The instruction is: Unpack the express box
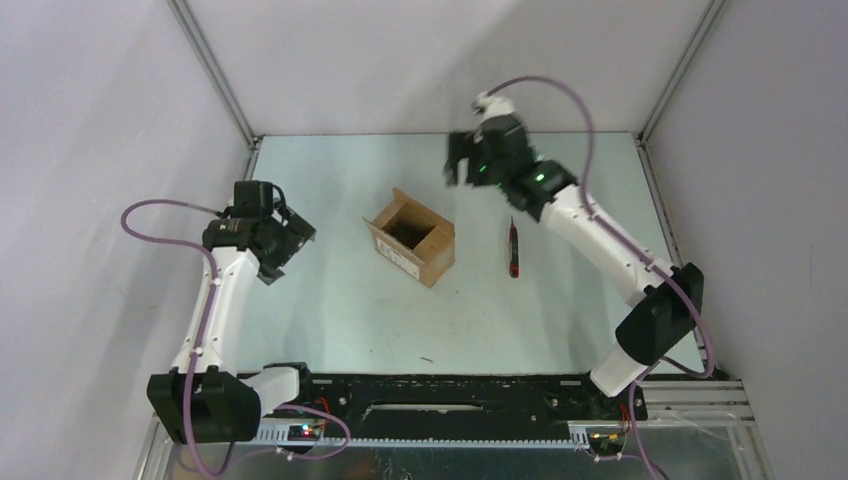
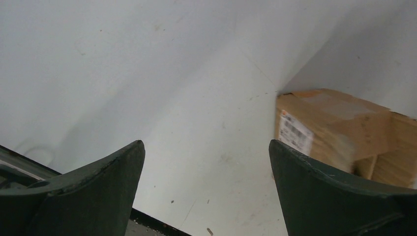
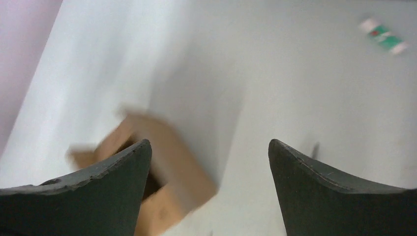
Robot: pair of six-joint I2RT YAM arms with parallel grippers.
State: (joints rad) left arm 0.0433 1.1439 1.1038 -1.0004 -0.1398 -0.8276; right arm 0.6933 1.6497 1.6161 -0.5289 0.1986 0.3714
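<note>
Express box: the brown cardboard express box point(image 1: 410, 238) stands on the table point(image 1: 340, 310) about mid-table, turned at an angle to the edges, its top open and its inside dark.
Box label: a white printed label point(image 1: 401, 259) sits on the near side face; the left wrist view shows it beside a box corner point(image 2: 295, 132).
Box in the wrist views: it lies at the right edge of the left wrist view point(image 2: 339, 123). It is low and left in the right wrist view point(image 3: 172, 167), smeared by blur.
Left gripper: the left gripper point(image 1: 288, 238) hangs above the left side of the table, well apart from the box. Its dark fingers point(image 2: 98, 187) are spread wide with only bare table between them.
Right gripper: the right gripper point(image 1: 456, 160) is raised over the far part of the table, beyond the box and a little to its right. Its fingers point(image 3: 324, 187) are spread wide and carry nothing.
Utility knife: a slim red-and-black utility knife point(image 1: 514, 250) lies flat on the table to the right of the box, not touching it, its length running near to far.
Small object: a small green, white and red thing point(image 3: 383, 35) lies on the table at the top right of the right wrist view. It is too blurred to identify, possibly a small packet.
</note>
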